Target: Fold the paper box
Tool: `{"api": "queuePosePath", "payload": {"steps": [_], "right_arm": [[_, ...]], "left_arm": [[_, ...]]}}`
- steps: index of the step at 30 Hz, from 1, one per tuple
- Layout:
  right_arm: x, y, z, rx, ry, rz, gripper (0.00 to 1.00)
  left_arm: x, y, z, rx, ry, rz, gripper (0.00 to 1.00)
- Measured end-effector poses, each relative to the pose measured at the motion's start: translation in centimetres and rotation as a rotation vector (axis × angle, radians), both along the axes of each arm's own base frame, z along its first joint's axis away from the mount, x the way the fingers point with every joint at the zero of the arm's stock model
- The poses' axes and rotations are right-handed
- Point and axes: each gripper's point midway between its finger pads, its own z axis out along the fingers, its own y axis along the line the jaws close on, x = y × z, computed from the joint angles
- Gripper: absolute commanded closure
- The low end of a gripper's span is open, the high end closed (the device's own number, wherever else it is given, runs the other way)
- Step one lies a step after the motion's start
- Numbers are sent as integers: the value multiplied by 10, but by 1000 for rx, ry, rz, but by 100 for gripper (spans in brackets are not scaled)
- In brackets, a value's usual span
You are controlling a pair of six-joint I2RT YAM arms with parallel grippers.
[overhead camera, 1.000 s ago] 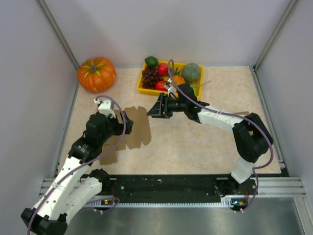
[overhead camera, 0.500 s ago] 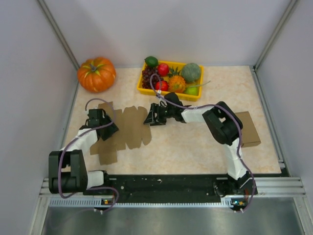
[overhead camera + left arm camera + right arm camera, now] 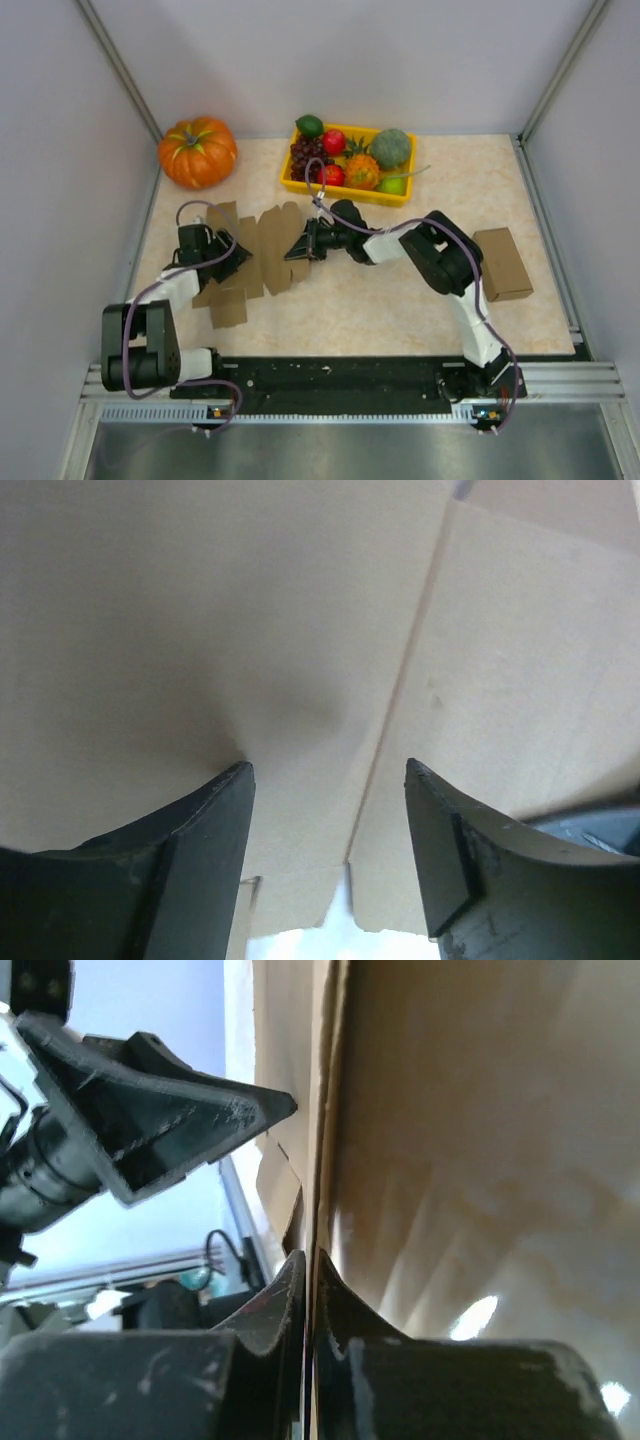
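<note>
Flat brown cardboard box blank (image 3: pixel 268 250): we see it on the beige tabletop (image 3: pixel 400 290), between both grippers.
Right gripper (image 3: pixel 297 250): fingers pinching its right edge.
Left gripper (image 3: pixel 232 262): fingers spread at its left panel.

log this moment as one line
left gripper: open, tips at cardboard blank | right gripper: shut on blank's edge | fold: not yet done

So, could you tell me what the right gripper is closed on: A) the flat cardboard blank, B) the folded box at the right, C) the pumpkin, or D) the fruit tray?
A: in the right wrist view the right gripper pinches the thin edge of the flat cardboard blank, its jaws closed on it.
</note>
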Motion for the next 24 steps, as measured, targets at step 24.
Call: {"api": "queuePosePath", "payload": {"steps": [24], "right_arm": [[-44, -141, 286, 24, -263, -161, 100]], "left_arm": [[-94, -86, 232, 42, -723, -360, 7]]}}
